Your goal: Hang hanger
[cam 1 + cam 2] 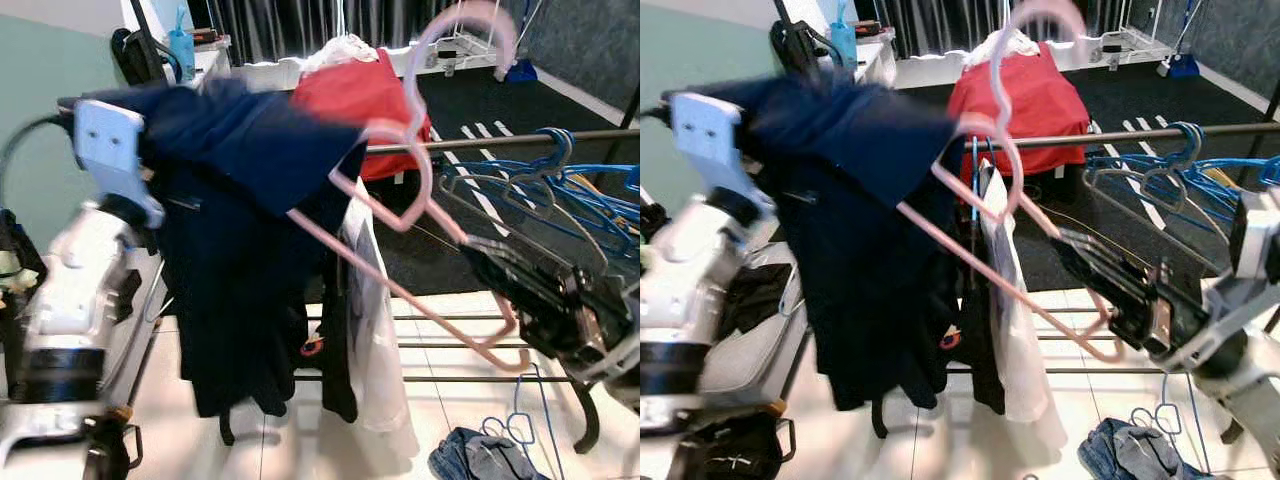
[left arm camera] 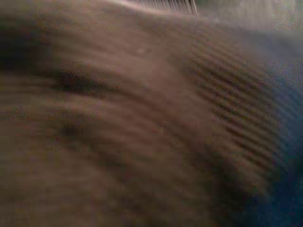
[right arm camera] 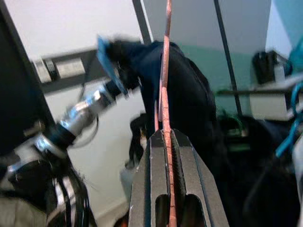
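1. Pink plastic hanger [image 1: 420, 215], carrying a dark navy garment [image 1: 235, 230] on its left end; its hook rises above the horizontal metal rail [image 1: 500, 141] and is not over it, the frame slanting down to the right.
2. Right gripper [image 3: 169, 156], its two black fingers clenched on the hanger's thin bar at the lower right end.
3. Left gripper, buried under the navy garment at the upper left; its wrist view gives blurred brown-blue cloth, so whether it is clenched or released cannot be told.
4. Blue hangers [image 1: 560, 185] crowded on the rail to the right.
5. White garment [image 1: 375, 320] hanging just beside the navy one; red cloth [image 1: 355, 100] behind the rail.
6. Pale tiled floor [image 1: 440, 400] in front, dark carpet [image 1: 500, 100] beyond; crumpled denim [image 1: 480, 455] lies on the tiles.
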`<state>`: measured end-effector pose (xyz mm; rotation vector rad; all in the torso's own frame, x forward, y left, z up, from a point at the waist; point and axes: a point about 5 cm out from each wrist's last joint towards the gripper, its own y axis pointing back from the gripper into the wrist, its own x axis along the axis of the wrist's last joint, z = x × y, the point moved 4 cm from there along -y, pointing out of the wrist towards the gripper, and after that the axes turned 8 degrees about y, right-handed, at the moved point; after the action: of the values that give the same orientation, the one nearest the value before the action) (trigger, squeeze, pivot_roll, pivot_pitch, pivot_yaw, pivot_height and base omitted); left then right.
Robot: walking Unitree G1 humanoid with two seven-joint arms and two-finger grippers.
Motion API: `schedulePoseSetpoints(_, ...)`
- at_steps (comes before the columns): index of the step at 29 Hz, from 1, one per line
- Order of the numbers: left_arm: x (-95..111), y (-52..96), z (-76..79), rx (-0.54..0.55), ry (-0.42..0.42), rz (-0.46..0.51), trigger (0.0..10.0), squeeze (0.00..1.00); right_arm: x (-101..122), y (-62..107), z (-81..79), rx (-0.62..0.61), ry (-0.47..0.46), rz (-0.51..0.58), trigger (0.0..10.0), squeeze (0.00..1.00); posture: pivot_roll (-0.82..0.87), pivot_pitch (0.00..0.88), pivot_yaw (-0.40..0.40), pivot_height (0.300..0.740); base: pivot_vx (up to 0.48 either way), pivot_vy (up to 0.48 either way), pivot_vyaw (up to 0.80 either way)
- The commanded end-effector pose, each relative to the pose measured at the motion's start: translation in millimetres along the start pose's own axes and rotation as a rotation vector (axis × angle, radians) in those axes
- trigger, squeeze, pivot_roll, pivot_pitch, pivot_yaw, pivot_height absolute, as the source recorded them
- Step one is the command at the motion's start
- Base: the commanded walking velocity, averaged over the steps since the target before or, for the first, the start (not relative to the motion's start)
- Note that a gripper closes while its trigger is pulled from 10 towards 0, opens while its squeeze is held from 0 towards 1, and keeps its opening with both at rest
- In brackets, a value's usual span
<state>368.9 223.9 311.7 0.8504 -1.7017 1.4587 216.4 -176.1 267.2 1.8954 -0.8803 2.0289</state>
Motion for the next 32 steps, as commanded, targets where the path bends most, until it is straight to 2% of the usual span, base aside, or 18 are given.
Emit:
schedulePoseSetpoints(1,15,-3.0,-13.0,0.041,-0.037,0.054,0.0,0.00,-12,-1.6,-11.3,0.046,-0.001,-0.082,0.0,0.00,-0.18,0.000,0.078,0.710,0.000,0.000,0.00)
schedulePoseSetpoints(5,18,-5.1,-17.9,0.058,-0.026,0.074,0.0,0.00,-36,2.5,-25.8,0.094,-0.049,-0.206,0.0,0.00,-0.18,0.000,0.077,0.710,0.000,0.000,0.00)
schedulePoseSetpoints(11,18,-6.2,-21.9,0.095,0.043,0.086,0.0,0.00,-49,4.7,-42.9,0.166,-0.114,-0.262,0.0,0.00,-0.19,0.000,0.077,0.710,0.000,0.000,0.00)
schedulePoseSetpoints(15,18,-6.2,-21.9,0.095,0.043,0.086,0.0,0.00,-49,4.7,-42.9,0.166,-0.114,-0.262,0.0,0.00,-0.19,0.000,0.077,0.710,0.000,0.000,0.00)
schedulePoseSetpoints(16,18,-7.4,-22.4,0.102,0.106,0.095,0.0,0.00,-49,4.1,-47.5,0.188,-0.127,-0.259,0.0,0.00,-0.19,0.000,0.078,0.710,0.000,0.000,0.00)
schedulePoseSetpoints(17,16,-7.6,-19.3,0.084,0.167,0.087,1.4,0.00,-39,2.2,-52.8,0.224,-0.146,-0.187,0.0,0.00,-0.18,0.000,0.078,0.710,0.000,0.000,0.00)
schedulePoseSetpoints(18,14,-7.6,-16.7,0.068,0.207,0.081,1.4,0.00,-30,1.3,-56.3,0.250,-0.157,-0.132,0.0,0.00,-0.18,0.000,0.078,0.710,0.000,0.000,0.00)
schedulePoseSetpoints(20,14,-7.6,-16.7,0.068,0.207,0.081,1.4,0.00,-30,1.3,-56.3,0.250,-0.157,-0.132,0.0,0.00,-0.18,0.000,0.078,0.710,0.000,0.000,0.00)
schedulePoseSetpoints(21,6,-5.7,-14.5,0.051,0.232,0.055,2.7,0.00,-17,1.2,-59.2,0.279,-0.166,-0.046,0.0,0.00,-0.18,0.000,0.078,0.710,0.000,0.000,0.00)
schedulePoseSetpoints(24,6,-5.7,-14.5,0.051,0.232,0.055,2.7,0.00,-17,1.2,-59.2,0.279,-0.166,-0.046,0.0,0.00,-0.18,0.000,0.078,0.710,0.000,0.000,0.00)
schedulePoseSetpoints(25,-14,2.7,-12.1,0.024,0.247,-0.024,4.7,0.00,0,2.8,-57.7,0.289,-0.174,0.066,0.0,0.00,-0.18,0.000,0.079,0.710,0.000,0.000,0.00)
schedulePoseSetpoints(26,-14,2.7,-12.1,0.024,0.247,-0.024,4.7,0.00,0,2.8,-57.7,0.289,-0.174,0.066,0.0,0.00,-0.18,0.000,0.079,0.710,0.000,0.000,0.00)
schedulePoseSetpoints(27,-42,20.3,-1.1,-0.062,0.281,-0.139,10.0,0.00,15,7.3,-37.2,0.184,-0.158,0.201,0.9,0.00,-0.17,0.000,0.082,0.710,0.000,0.000,0.00)
schedulePoseSetpoints(28,-42,20.3,-1.1,-0.062,0.281,-0.139,10.0,0.00,15,7.3,-37.2,0.184,-0.158,0.201,0.9,0.00,-0.17,0.000,0.082,0.710,0.000,0.000,0.00)
schedulePoseSetpoints(29,-65,40.3,10.7,-0.136,0.360,-0.236,10.0,0.00,20,14.8,-13.7,0.056,-0.148,0.289,10.0,0.00,-0.17,0.000,0.082,0.710,0.000,0.000,0.00)
schedulePoseSetpoints(30,-65,40.3,10.7,-0.136,0.360,-0.236,10.0,0.00,20,14.8,-13.7,0.056,-0.148,0.289,10.0,0.00,-0.17,0.000,0.082,0.710,0.000,0.000,0.00)
schedulePoseSetpoints(31,-85,68.9,27.5,-0.239,0.476,-0.336,10.0,0.00,7,22.5,17.9,-0.144,-0.144,0.289,10.0,0.00,-0.16,0.000,0.087,0.710,0.000,0.000,0.00)
schedulePoseSetpoints(32,-85,68.9,27.5,-0.239,0.476,-0.336,10.0,0.00,7,22.5,17.9,-0.144,-0.144,0.289,10.0,0.00,-0.16,0.000,0.087,0.710,0.000,0.000,0.00)
